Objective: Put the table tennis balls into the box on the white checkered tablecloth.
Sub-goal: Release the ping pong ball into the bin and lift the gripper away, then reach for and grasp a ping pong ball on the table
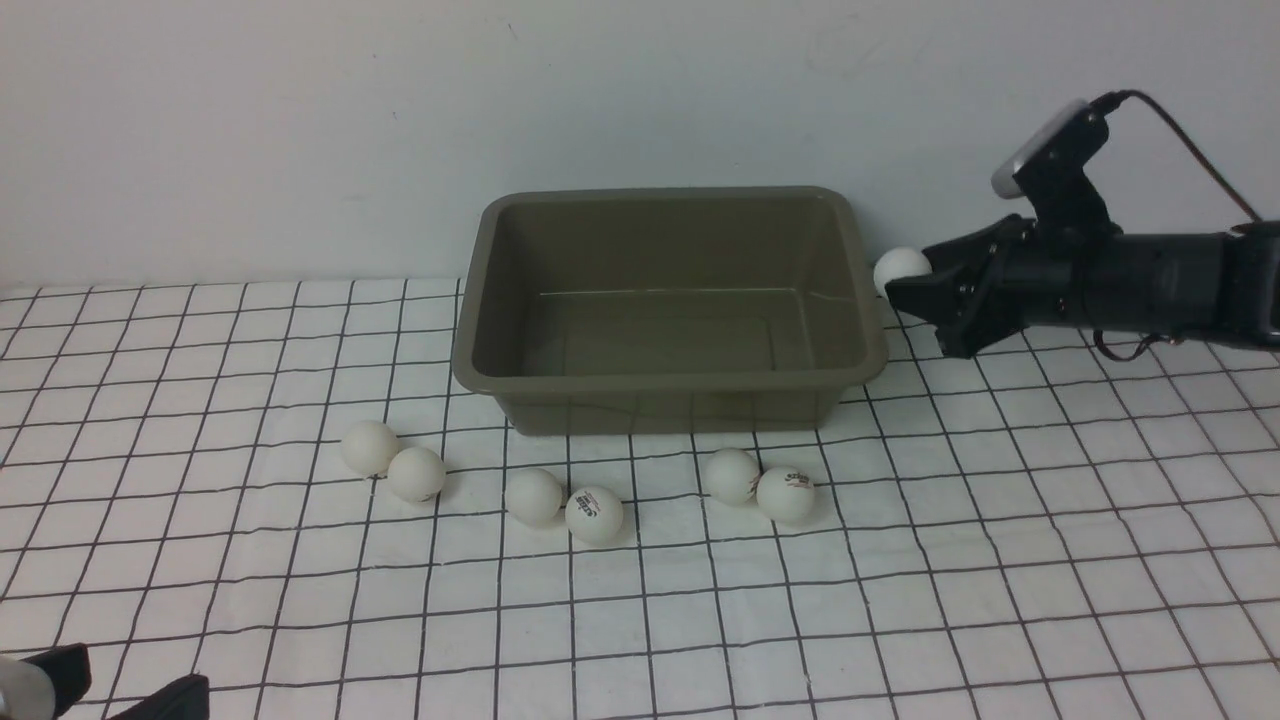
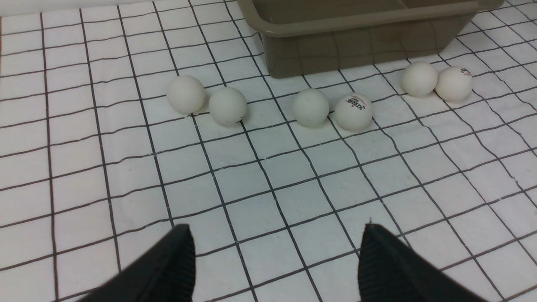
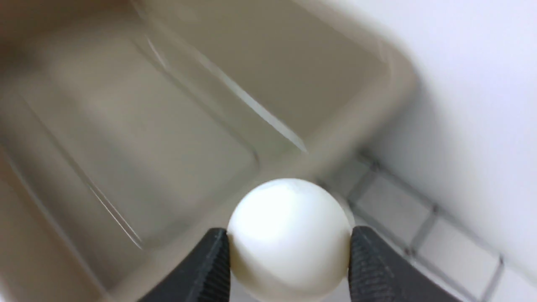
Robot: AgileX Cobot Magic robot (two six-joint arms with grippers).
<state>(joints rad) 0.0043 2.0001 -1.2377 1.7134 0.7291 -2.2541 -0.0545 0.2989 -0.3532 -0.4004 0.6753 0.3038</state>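
Front view: left gripper [image 1: 120,682] idle, fingers spread; six balls [image 1: 594,515] loose on the cloth [image 1: 900,600] before the empty box [image 1: 670,382]; seventh ball [image 1: 900,268] – light, likely slippery – pinched across its middle by the right gripper [image 1: 910,282] beside the box's right rim.

Honestly, the only other thing there was the wall [image 1: 300,130]. It was plain and off-white with a slightly grey-green cast, and in the front view it ran across the whole back of the scene, edge to edge. It had a faint scratch [image 1: 511,27] near the top, a bit left of centre, and some light smudgy marks [image 1: 850,45] further right. It looked a touch darker down low on the left side. The right wrist camera just got it as a blurry white patch, and the left wrist camera caught only a thin sliver.
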